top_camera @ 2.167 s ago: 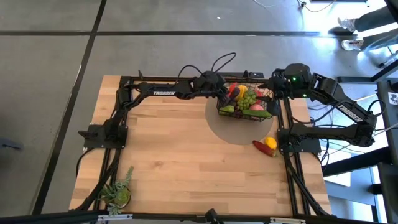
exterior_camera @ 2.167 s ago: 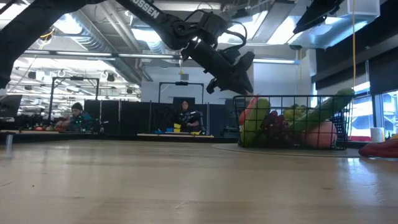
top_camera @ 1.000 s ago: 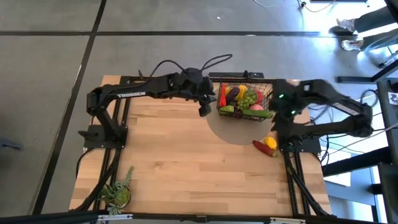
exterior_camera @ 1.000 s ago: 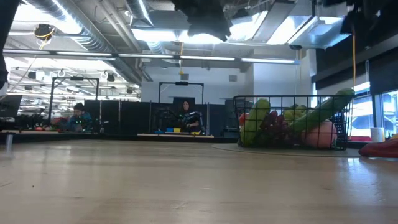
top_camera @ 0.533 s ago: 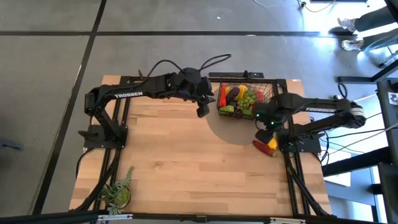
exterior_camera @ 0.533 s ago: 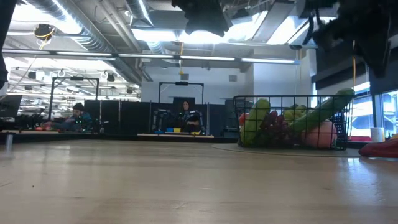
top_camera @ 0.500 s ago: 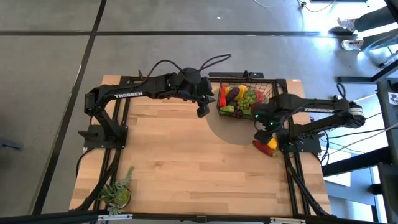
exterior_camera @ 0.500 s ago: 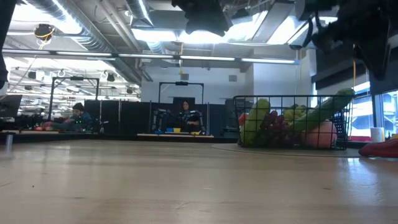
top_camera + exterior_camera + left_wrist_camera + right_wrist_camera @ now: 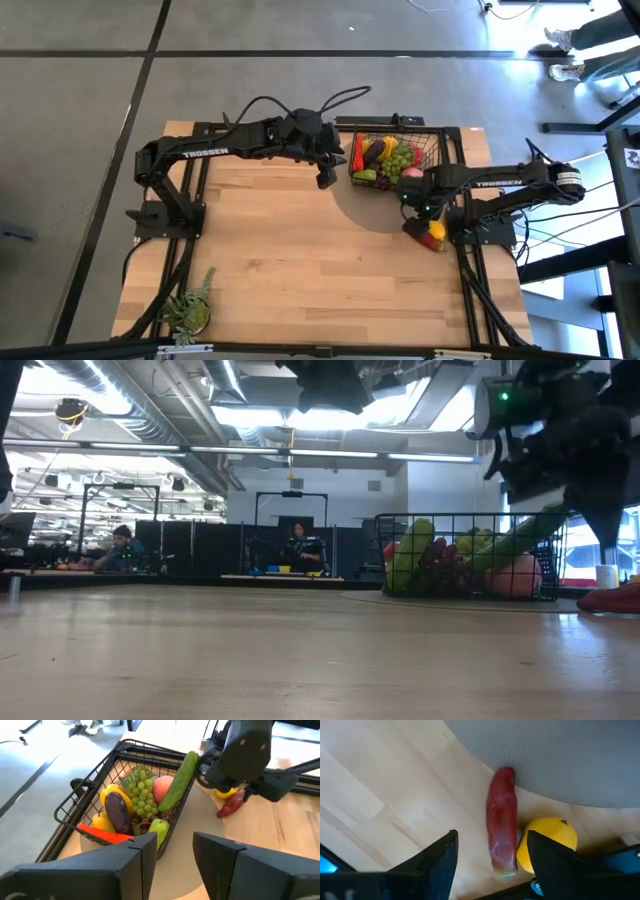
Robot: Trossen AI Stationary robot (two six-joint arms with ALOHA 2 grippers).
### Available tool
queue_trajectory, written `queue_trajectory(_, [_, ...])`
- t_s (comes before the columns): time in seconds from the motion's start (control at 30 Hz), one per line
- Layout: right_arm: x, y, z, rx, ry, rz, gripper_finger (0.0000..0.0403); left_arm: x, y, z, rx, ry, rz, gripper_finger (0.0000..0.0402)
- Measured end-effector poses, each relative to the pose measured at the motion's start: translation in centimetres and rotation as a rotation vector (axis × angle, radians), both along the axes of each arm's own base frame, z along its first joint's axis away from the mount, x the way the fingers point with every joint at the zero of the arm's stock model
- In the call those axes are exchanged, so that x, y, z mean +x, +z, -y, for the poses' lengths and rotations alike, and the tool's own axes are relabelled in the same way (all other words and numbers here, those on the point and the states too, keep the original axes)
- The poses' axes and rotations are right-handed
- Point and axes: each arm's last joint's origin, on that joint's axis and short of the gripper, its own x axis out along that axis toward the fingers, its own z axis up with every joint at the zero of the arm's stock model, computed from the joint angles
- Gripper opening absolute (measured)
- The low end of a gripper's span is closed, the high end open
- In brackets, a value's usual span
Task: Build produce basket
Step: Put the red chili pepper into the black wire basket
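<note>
"TROSSEN" is written on the left arm [image 9: 215, 151]. Both claws are open and empty: left claw [image 9: 326, 180] left of the basket [image 9: 392, 188], right claw [image 9: 420, 207] over the half-hidden red pepper [image 9: 502, 822].

Robotics lab or workshop. Bare concrete floor [image 9: 80, 150] around the wooden table [image 9: 290, 270]; exposed ceiling ducts [image 9: 150, 405], strip lights. At 12 o'clock beyond the table, people [image 9: 300, 545] seated at workbenches [image 9: 270, 575].

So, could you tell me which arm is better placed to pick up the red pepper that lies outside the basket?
The right. Its open pincer hangs directly over the red pepper, while the left pincer waits on the basket's far side.
</note>
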Motion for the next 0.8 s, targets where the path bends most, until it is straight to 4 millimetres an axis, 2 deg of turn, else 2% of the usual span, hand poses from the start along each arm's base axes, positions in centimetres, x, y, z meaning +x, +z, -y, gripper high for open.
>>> queue_trajectory(0.53, [-1.7,-5.5,-0.3,0.012,-0.022,-0.004,0.0228,0.0,0.0,0.0,0.001,0.0,0.001,0.0115])
queue_trajectory(0.8, [-2.1,-6.7,-0.3,0.011,-0.048,0.005,0.0212,0.0,0.1,0.0,0.004,0.0,0.007,0.0115])
